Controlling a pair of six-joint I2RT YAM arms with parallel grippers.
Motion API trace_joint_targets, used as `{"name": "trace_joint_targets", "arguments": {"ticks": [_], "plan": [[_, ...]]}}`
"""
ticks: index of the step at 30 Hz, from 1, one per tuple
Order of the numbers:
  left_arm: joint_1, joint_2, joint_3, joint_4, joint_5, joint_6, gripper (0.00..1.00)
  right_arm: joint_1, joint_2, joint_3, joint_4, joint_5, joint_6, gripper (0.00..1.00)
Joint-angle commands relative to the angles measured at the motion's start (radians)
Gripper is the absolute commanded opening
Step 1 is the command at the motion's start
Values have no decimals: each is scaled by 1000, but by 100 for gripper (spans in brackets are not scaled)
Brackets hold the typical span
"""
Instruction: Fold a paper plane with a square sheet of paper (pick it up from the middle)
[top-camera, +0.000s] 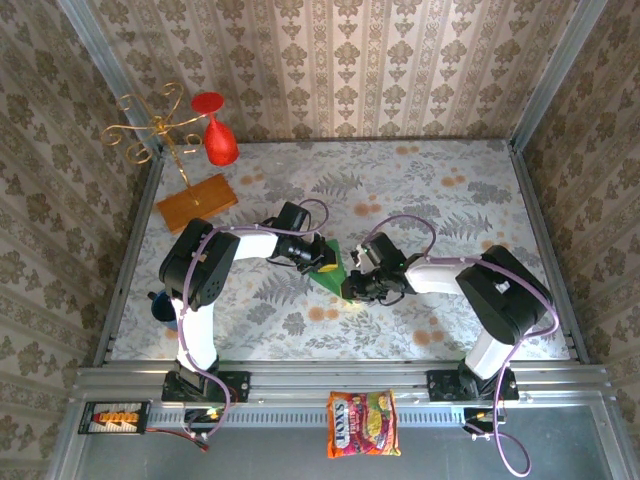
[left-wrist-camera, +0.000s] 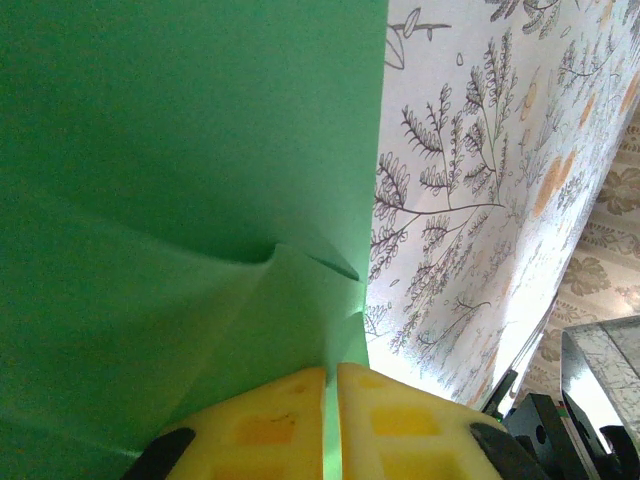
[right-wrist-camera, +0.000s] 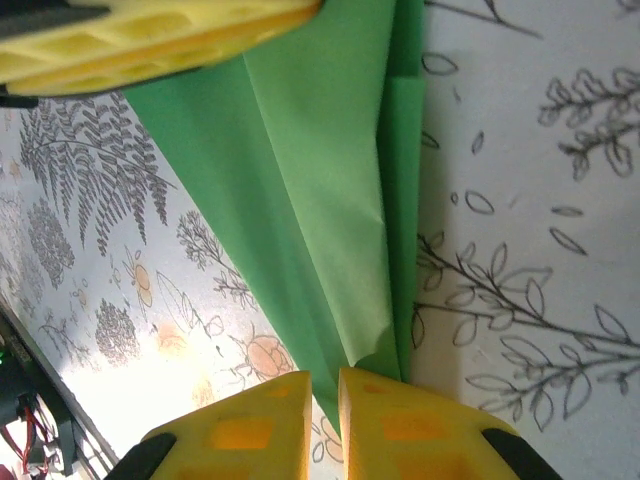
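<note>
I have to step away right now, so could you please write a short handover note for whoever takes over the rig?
Left gripper: shut on the green paper.
Right gripper: shut on the paper's narrow end, opposite the left gripper.
Paper: lying between both grippers on the middle of the table.
Done: sheet picked up and folded into a layered, tapering shape.
Left: probably the remaining folds and creases; I cannot tell whether the wings are formed yet.

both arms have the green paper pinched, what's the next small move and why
Probably press the green paper flat against the table to sharpen it: left jaws and right jaws are both shut on opposite ends, and its layers look puffed, the crease soft.
</note>
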Motion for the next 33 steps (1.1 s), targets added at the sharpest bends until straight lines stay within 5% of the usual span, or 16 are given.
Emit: {"name": "trace_joint_targets", "arguments": {"ticks": [1,19,33], "plan": [[24,64,-38,-149,-142,2,12,2,-19,-40,-127,-25,-1,17],[24,56,-37,-145,-140,4,12,-13,-221,-59,-207,60,5,11],[18,46,-38,-124,-141,-16,12,-1,26,141,-38,113,117,4]]}}
